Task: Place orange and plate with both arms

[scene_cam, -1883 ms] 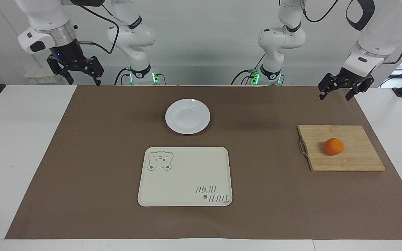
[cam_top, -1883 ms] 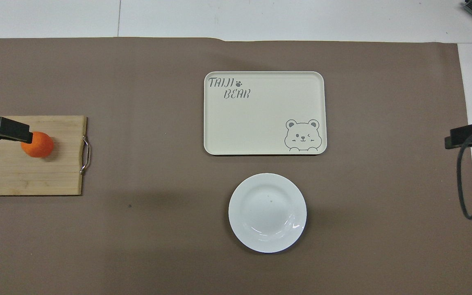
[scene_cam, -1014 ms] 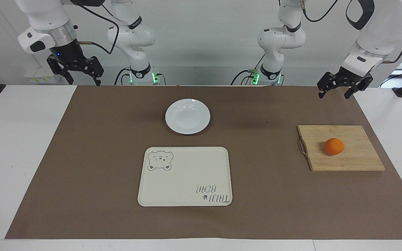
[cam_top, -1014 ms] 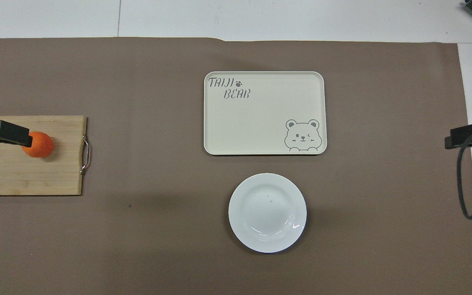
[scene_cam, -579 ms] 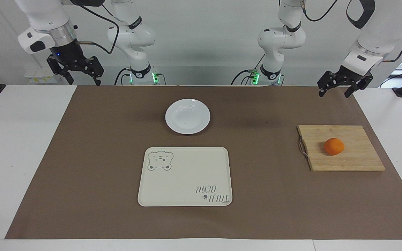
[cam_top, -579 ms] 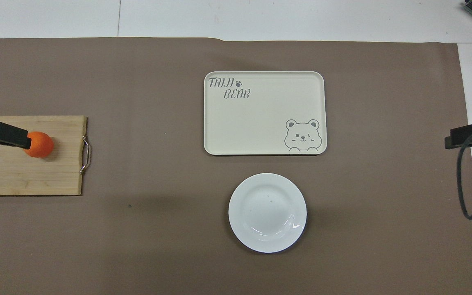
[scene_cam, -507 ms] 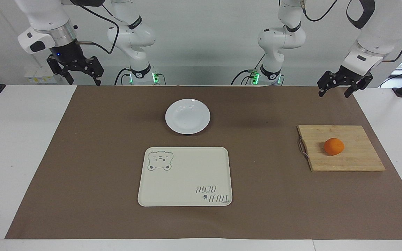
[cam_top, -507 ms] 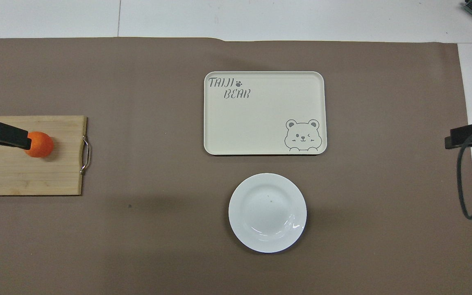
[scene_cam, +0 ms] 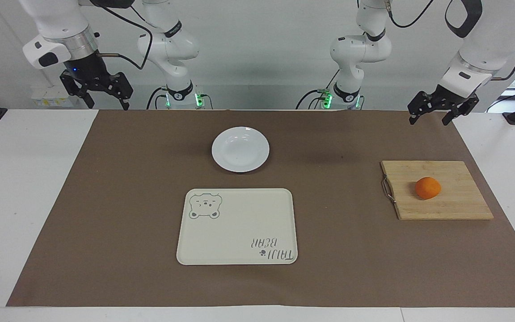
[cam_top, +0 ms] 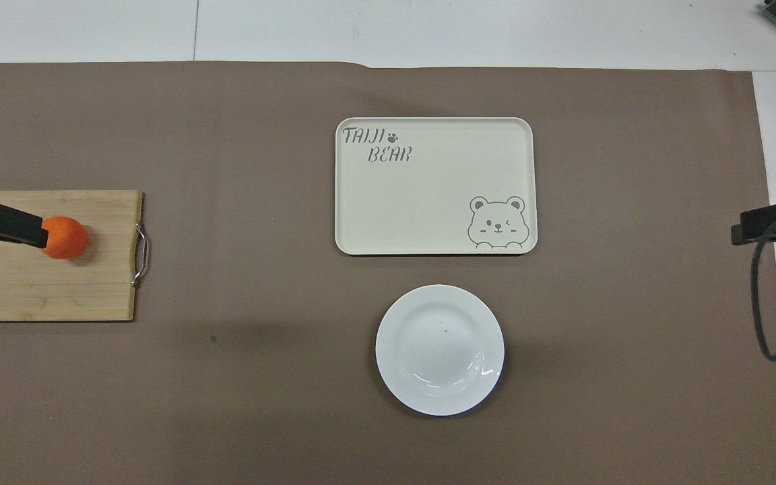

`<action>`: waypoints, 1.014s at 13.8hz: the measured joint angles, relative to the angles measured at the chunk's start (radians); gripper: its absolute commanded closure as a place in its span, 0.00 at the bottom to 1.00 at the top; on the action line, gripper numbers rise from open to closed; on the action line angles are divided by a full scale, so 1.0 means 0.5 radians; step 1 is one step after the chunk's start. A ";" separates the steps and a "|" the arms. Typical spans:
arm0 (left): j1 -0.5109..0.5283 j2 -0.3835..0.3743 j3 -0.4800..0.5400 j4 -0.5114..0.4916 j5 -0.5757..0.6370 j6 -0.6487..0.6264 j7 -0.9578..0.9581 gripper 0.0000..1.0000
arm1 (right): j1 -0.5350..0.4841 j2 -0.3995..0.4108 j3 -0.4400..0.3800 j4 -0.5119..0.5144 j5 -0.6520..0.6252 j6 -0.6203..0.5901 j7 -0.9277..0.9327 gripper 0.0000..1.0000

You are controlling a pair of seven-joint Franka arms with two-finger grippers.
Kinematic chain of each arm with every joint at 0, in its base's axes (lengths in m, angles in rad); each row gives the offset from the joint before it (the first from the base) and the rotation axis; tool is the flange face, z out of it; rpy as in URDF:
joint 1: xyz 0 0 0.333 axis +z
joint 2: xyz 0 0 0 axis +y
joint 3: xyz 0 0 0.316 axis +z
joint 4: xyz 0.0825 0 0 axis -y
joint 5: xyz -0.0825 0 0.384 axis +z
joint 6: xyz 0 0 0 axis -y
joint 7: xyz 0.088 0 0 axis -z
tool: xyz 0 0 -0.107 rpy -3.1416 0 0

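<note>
The orange rests on a wooden cutting board at the left arm's end of the table. The white plate lies on the brown mat mid-table, nearer to the robots than the tray. My left gripper hangs open and empty, high above the cutting board. From overhead, the left gripper shows its tip over the board beside the orange, without touching it. My right gripper waits open and empty, raised at the right arm's end.
A cream rectangular tray with a bear drawing and lettering lies mid-table, farther from the robots than the plate. The board has a metal handle on its tray-side edge. A brown mat covers most of the white table.
The left gripper has shifted only slightly, still covering part of the orange in the overhead view. The right arm, orange and plate have not moved.
</note>
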 measured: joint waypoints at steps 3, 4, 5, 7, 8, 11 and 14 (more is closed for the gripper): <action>0.061 0.004 0.005 -0.098 0.000 0.125 0.121 0.00 | 0.000 0.000 0.000 0.000 0.000 0.000 0.000 0.00; 0.078 0.007 0.006 -0.145 0.000 0.191 0.162 0.00 | 0.000 0.000 0.000 0.000 0.000 0.000 0.000 0.00; 0.097 0.013 0.007 -0.190 0.000 0.258 0.203 0.00 | 0.000 0.000 0.000 0.000 0.000 0.000 0.000 0.00; 0.142 0.027 0.008 -0.292 0.000 0.404 0.318 0.00 | 0.000 0.000 0.000 0.000 0.000 0.000 0.000 0.00; 0.168 0.034 0.009 -0.339 0.000 0.466 0.378 0.00 | 0.000 0.000 0.000 0.000 0.000 0.000 0.000 0.00; 0.260 0.101 0.011 -0.428 0.000 0.630 0.636 0.00 | 0.000 0.000 0.000 0.000 0.000 0.000 0.000 0.00; 0.347 0.213 0.012 -0.435 -0.002 0.750 0.962 0.00 | 0.000 0.000 0.000 0.000 0.000 0.000 0.000 0.00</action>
